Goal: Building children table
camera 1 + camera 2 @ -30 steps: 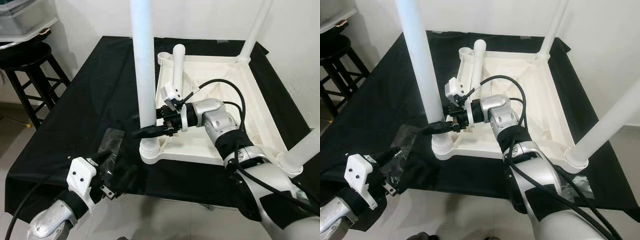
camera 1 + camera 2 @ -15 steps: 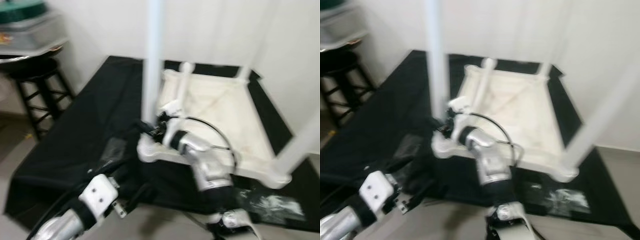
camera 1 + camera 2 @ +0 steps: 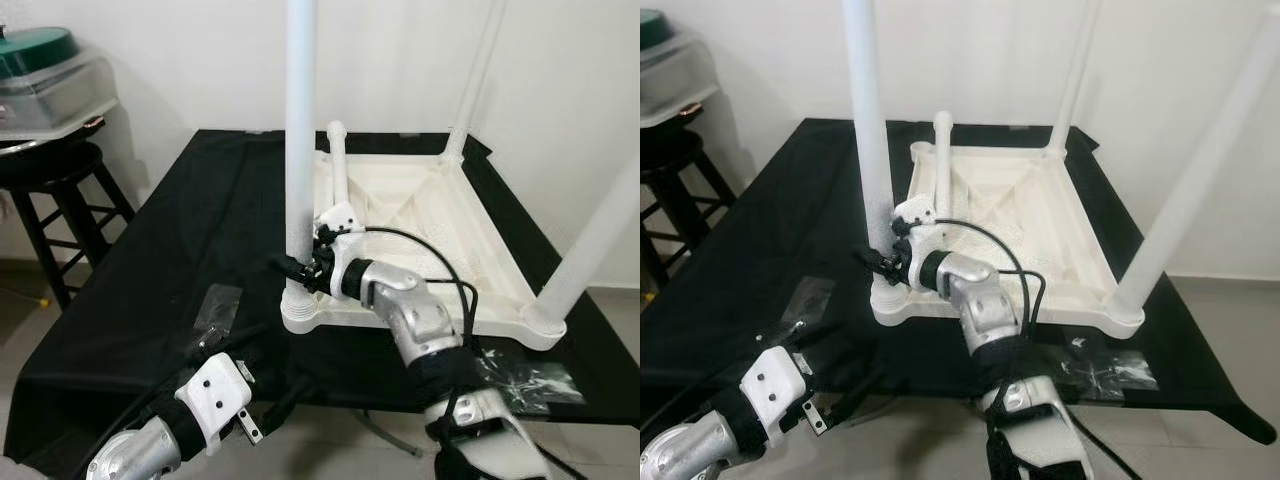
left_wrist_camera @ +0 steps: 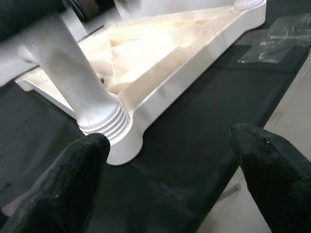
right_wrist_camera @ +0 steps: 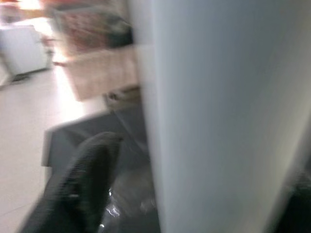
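**Three legs standing, near-left one between open fingers**

You have the white tabletop [image 3: 470, 250] lying upside down on the black cloth [image 3: 170, 250] that covers the work surface, and a leg stands up from three of its four corners. Count them: the near-left leg [image 3: 298, 150], the far-right leg [image 3: 478, 75], and the near-right leg [image 3: 595, 240]. So the main assembly looks nearly done to you; what is left is probably fitting the loose fourth leg at the far-left corner and then turning the table upright.

Your right gripper [image 3: 297, 265] is at the near-left leg just above its ribbed collar, fingers open on either side of it. Your left gripper [image 4: 170, 174] hangs low beside the near edge, fingers spread and holding nothing.

Two clear plastic bags lie on the cloth: one [image 3: 213, 305] near the left, one [image 3: 530, 380] near the right. One black stool [image 3: 60, 190] stands off to the left.
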